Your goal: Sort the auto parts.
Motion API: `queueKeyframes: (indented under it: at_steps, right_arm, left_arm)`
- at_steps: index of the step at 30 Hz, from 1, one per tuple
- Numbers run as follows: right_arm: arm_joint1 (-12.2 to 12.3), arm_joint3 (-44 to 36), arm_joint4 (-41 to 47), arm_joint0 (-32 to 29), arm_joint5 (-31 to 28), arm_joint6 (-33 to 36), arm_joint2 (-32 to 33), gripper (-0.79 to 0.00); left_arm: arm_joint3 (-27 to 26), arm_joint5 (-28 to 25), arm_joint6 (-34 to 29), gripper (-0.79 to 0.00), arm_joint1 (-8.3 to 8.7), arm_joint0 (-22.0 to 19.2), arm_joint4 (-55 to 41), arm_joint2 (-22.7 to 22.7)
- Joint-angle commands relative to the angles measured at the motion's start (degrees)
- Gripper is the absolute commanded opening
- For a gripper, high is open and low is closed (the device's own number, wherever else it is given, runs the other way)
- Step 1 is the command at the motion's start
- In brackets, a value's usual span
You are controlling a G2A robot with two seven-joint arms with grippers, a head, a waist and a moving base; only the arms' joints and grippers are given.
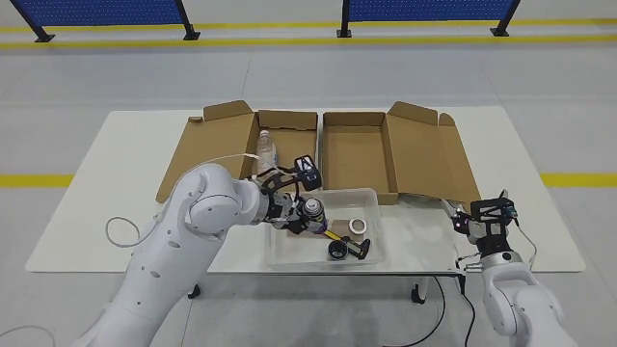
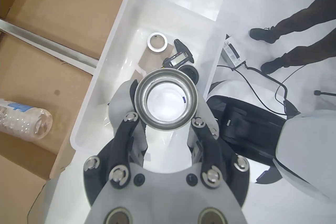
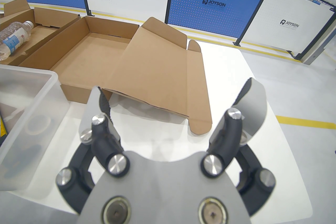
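Observation:
My left gripper (image 2: 166,101) (image 1: 310,214) is shut on a spray can, held above the clear plastic bin (image 2: 123,15) (image 1: 371,196). In the bin lie a silver ring (image 2: 157,42) (image 1: 358,225), a black digital caliper (image 2: 178,58), a black round part (image 1: 337,250) and a piece of brown cardboard (image 2: 151,62). My right gripper (image 3: 174,101) (image 1: 487,222) stands open and holds nothing, over the table near its front right edge, to the right of the bin (image 3: 26,104).
Two open cardboard boxes stand behind the bin: the left one (image 1: 236,140) holds a plastic water bottle (image 1: 265,149) (image 2: 23,120) (image 3: 13,38), the right one (image 1: 357,154) (image 3: 92,51) has its lid flap (image 3: 162,72) spread on the table.

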Motion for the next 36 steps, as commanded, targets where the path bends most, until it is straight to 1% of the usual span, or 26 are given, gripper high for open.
queueKeyframes:
  at_steps: [1,12,20,25,28,36]
  right_arm:
    - [0.0,0.0,0.0,0.0,0.0,0.0,0.0,0.0]
    - [0.0,0.0,0.0,0.0,0.0,0.0,0.0,0.0]
    - [0.0,0.0,0.0,0.0,0.0,0.0,0.0,0.0]
    - [0.0,0.0,0.0,0.0,0.0,0.0,0.0,0.0]
    - [0.0,0.0,0.0,0.0,0.0,0.0,0.0,0.0]
    - [0.0,0.0,0.0,0.0,0.0,0.0,0.0,0.0]
  left_arm:
    - [-0.13,0.09,0.02,-0.785,0.38,-0.12,-0.08,0.69]
    - [0.58,-0.3,0.41,-0.785,2.04,-1.59,-0.52,3.14]
    - [0.89,0.03,1.47,-0.785,2.85,-2.23,0.08,2.81]
    - [1.72,2.72,4.25,-0.785,3.2,-2.66,4.22,1.71]
    - [3.26,5.74,7.59,-0.785,3.31,-2.85,4.95,0.37]
    - [6.72,11.59,10.13,-0.785,4.0,-3.39,13.14,-2.03]
